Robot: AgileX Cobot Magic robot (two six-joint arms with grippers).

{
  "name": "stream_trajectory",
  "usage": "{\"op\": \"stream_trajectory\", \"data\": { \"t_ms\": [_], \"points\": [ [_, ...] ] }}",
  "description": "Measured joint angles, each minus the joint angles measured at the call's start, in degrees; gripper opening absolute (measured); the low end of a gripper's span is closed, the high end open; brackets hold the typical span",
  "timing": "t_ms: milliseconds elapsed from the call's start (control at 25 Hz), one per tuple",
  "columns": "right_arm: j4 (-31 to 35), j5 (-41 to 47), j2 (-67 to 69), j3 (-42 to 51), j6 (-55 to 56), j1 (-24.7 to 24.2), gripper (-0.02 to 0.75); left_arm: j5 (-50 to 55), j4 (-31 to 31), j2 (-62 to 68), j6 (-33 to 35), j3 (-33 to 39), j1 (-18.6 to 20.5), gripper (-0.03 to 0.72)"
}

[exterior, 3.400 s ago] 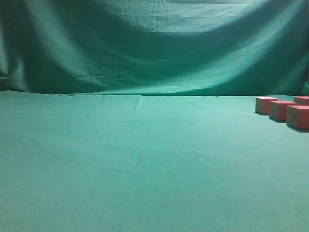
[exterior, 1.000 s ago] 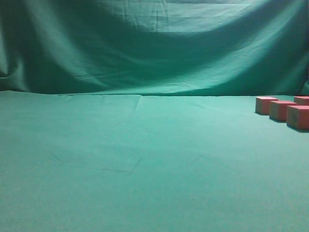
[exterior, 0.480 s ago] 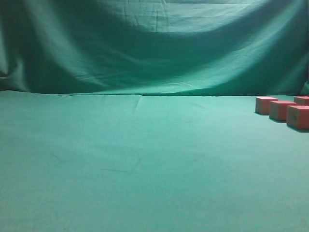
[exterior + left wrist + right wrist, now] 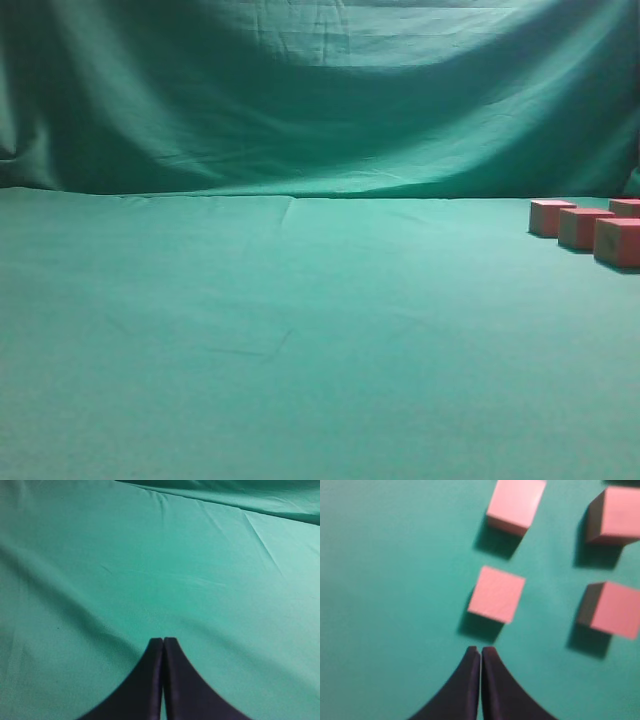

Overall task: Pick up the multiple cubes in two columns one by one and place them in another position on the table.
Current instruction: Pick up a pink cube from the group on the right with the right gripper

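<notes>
The cubes (image 4: 585, 225) sat at the far right of the table (image 4: 300, 330), four showing in the exterior view, close together near the backdrop (image 4: 320, 100); the right wrist view showed four cubes (image 4: 496, 594) in two columns, apart from one another, each flat on the cloth. The right gripper (image 4: 480, 652) hung just short of the nearest cube, its jaws pressed together and holding nothing; the left gripper (image 4: 163, 642) was likewise closed and empty (only bare green cloth lay under it), well apart from any cube.
</notes>
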Motion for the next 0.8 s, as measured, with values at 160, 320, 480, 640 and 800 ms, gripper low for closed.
{"op": "stream_trajectory", "data": {
  "t_ms": [160, 320, 480, 640, 800],
  "points": [
    [-4.8, -0.9, 4.0, -4.0, 2.0, 0.3, 0.0, 0.0, 0.0, 0.0, 0.0, 0.0, 0.0, 0.0],
    [-5.4, -1.7, 6.9, -6.3, 2.3, 0.3, 0.134, 0.0, 0.0, 0.0, 0.0, 0.0, 0.0, 0.0],
    [-5.3, -1.8, 10.1, -6.5, 2.5, 0.3, 0.394, 0.0, 0.0, 0.0, 0.0, 0.0, 0.0, 0.0],
    [-3.6, -3.4, 13.2, -6.5, 2.7, 0.3, 0.538, 0.0, 0.0, 0.0, 0.0, 0.0, 0.0, 0.0],
    [-2.9, -5.0, 16.8, -6.5, 2.9, 0.3, 0.538, 0.0, 0.0, 0.0, 0.0, 0.0, 0.0, 0.0]
  ]
}}
